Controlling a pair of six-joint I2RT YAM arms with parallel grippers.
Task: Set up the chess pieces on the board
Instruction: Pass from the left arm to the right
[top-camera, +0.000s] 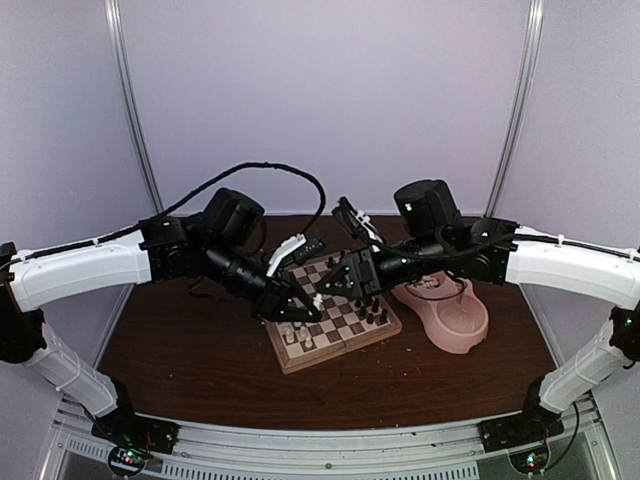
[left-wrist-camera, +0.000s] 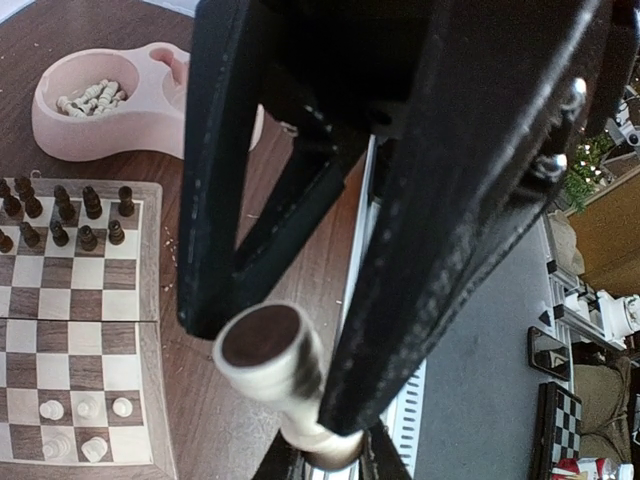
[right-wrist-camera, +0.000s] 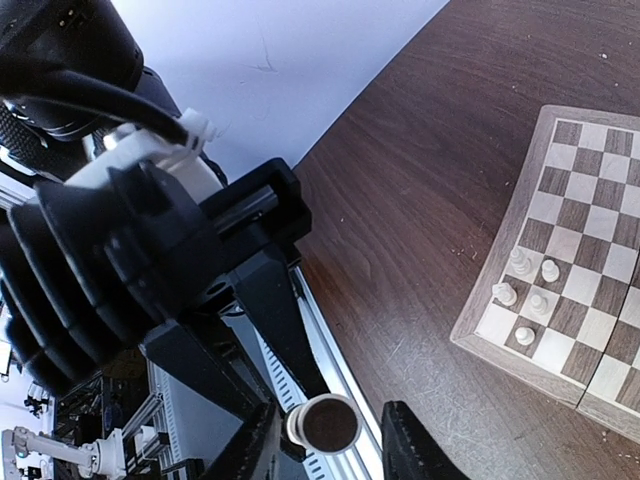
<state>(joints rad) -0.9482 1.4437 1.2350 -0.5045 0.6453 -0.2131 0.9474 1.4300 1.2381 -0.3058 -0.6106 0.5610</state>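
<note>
A cream-white chess piece (left-wrist-camera: 265, 360) with a dark felt base hangs sideways above the board (top-camera: 300, 362), and my left gripper (left-wrist-camera: 275, 370) is shut on it. My right gripper (right-wrist-camera: 330, 440) meets it from the other side. Its fingers stand on either side of the piece (right-wrist-camera: 328, 425), with a gap showing on one side. Both grippers meet over the board's middle, the left gripper (top-camera: 312, 303) just left of the right gripper (top-camera: 328, 288). Several cream pieces (right-wrist-camera: 525, 290) stand in one corner of the board (right-wrist-camera: 500, 340). Dark pieces (left-wrist-camera: 65, 215) fill the opposite end.
The pink double bowl (top-camera: 470, 340) sits right of the board and holds several more cream pieces (left-wrist-camera: 90, 97). The dark wooden table (top-camera: 180, 340) ends at a metal rail (top-camera: 320, 440) along the near edge. A black cable (top-camera: 270, 170) arcs above the left arm.
</note>
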